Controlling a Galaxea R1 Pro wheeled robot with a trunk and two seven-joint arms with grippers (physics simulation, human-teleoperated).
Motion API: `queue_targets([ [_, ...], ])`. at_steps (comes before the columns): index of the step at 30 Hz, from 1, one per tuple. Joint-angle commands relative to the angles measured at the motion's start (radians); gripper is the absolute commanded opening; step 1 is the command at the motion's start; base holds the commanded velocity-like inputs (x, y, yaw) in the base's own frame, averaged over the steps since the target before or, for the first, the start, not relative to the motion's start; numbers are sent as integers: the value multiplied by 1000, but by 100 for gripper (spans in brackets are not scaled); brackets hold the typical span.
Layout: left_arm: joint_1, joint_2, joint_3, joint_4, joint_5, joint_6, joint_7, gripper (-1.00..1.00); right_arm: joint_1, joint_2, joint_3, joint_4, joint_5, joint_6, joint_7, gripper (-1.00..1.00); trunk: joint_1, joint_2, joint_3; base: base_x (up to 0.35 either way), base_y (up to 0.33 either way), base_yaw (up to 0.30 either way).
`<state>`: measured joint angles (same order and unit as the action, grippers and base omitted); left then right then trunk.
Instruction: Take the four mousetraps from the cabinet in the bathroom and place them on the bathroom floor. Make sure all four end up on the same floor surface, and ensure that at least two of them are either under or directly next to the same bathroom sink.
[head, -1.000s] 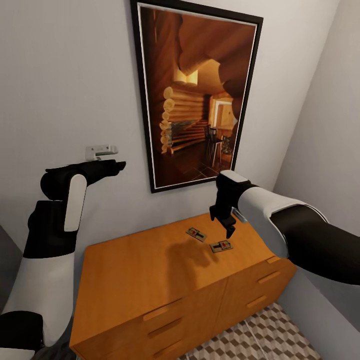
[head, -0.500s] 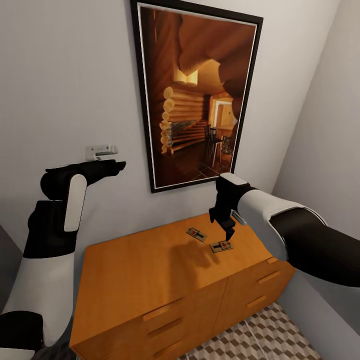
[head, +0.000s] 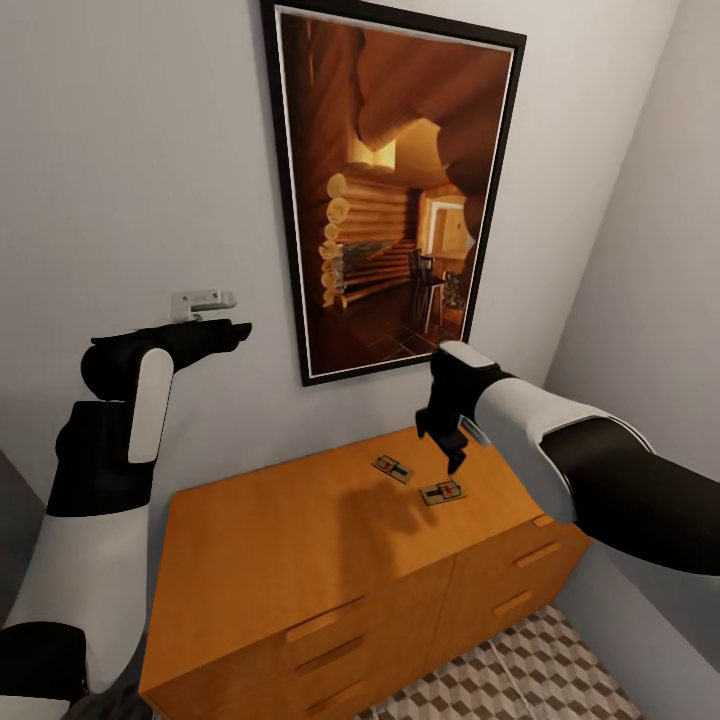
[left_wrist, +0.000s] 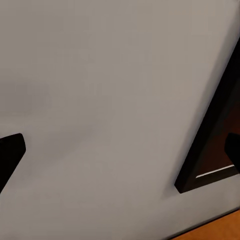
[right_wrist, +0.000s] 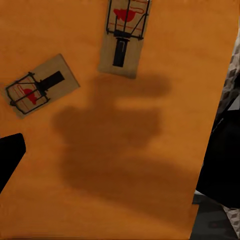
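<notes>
We see two mousetraps on the cabinet (head: 300, 540) top, right of centre in the head view: near mousetrap (head: 442, 492) just below our right gripper (head: 447, 445), far mousetrap (head: 393, 467) to its left by the wall. Right gripper hangs above them, fingers spread, holding nothing. Right arm is clearly nearer; left gripper (head: 225, 332) is raised at upper left near the wall, and we cannot tell its finger state. Right wrist view shows what the head view blurs: the two boards' long axes are angled apart, one mousetrap (right_wrist: 124, 37), other mousetrap (right_wrist: 41, 85). Bathroom floor (head: 520, 675) shows at lower right.
</notes>
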<state>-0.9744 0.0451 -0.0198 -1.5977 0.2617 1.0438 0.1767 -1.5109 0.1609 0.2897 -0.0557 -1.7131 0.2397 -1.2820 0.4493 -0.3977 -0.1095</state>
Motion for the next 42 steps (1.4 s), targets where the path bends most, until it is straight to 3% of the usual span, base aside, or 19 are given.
queue_targets([
  [1, -1, 1, -2, -1, 10, 3, 10, 100, -1, -1, 9, -8, -6, 11, -3, 100, 1, -2, -2, 0, 0, 0],
  [27, -1, 1, -2, -1, 10, 3, 10, 100, -1, -49, 15, -47, 5, 13, 21, 100, 1, -2, -2, 26, -2, 0],
  [42, -1, 1, -2, -1, 10, 3, 10, 100, -2, -57, 16, -41, 4, 11, 19, 100, 1, -2, -2, 45, -11, 0],
])
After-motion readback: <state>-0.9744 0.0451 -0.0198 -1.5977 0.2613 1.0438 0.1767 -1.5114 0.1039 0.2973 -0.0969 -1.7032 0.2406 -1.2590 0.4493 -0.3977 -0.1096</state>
